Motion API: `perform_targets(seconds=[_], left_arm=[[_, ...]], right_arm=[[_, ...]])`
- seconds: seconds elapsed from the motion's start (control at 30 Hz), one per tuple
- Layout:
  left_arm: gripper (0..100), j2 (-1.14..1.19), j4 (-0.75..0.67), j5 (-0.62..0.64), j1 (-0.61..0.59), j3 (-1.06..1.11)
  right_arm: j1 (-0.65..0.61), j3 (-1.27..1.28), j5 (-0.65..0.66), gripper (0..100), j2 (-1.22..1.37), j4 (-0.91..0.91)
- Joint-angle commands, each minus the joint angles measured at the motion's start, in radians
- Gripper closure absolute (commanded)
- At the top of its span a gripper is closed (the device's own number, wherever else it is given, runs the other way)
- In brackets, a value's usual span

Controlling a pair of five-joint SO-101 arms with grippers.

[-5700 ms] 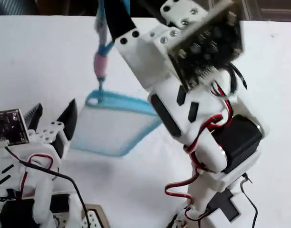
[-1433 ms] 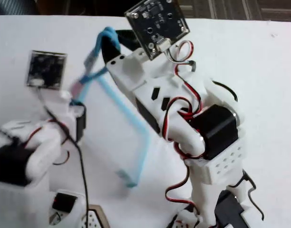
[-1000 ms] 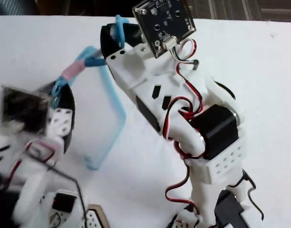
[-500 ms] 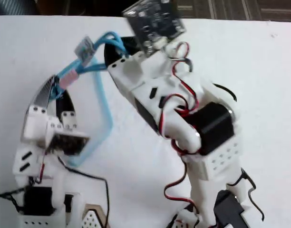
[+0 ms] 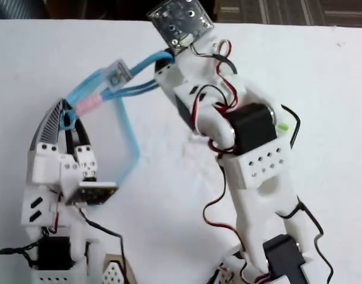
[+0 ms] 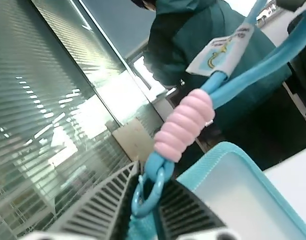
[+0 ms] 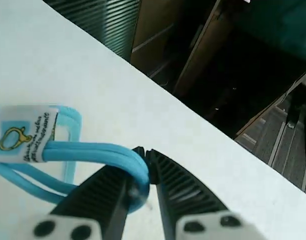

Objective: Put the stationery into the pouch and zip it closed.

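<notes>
On the white table [image 5: 323, 89], between the two arms, the pouch [image 5: 133, 148] shows its blue edge just beside the left gripper [image 5: 65, 112]. I cannot tell whether it lies flat or hangs tilted off the surface. In the left wrist view, that gripper's ribbed fingers [image 6: 105, 202] are pinched together on the blue clasp [image 6: 145, 197] at the pouch's corner. From the clasp a blue strap [image 5: 139, 89] runs up across the table, past pink beads [image 5: 89, 105] and a small label [image 5: 117, 74], to the right gripper [image 7: 143, 152]. The right gripper's fingers are clamped on the far bend of the strap loop, and the strap is pulled nearly straight between the two grippers.
</notes>
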Motion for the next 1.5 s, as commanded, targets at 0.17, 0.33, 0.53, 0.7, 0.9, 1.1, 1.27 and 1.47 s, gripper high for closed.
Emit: perform_targets(seconds=[0.17,0.33,0.53,0.7,0.9,1.1,1.27,1.47], left_arm=[[98,-0.015,-0.278,-0.195,-0.001,0.038],[98,-0.013,-0.423,-0.279,0.004,0.083],[98,-0.016,-0.368,-0.273,-0.007,0.282],[97,-0.015,-0.077,-0.224,-0.007,0.245],[94,-0.015,0.319,-0.078,-0.007,0.055],[77,-0.015,0.592,0.256,-0.097,-0.255],[77,-0.013,0.724,0.321,-0.145,-0.379],[77,-0.013,0.844,0.345,-0.193,-0.511]], right_arm=[[-0.036,-0.025,0.006,98.1,-0.035,-0.163],[-0.07,-0.023,0.006,98.1,-0.035,-0.206],[-0.073,-0.021,0.005,98.1,-0.03,-0.185],[-0.068,-0.021,0.012,98.1,-0.03,-0.143],[-0.058,-0.021,0.006,98.1,-0.025,-0.151],[-0.064,-0.021,0.005,98.1,-0.025,-0.206],[-0.142,-0.023,0.014,98.1,-0.025,-0.269],[-0.193,-0.023,0.014,98.1,-0.025,-0.283]])
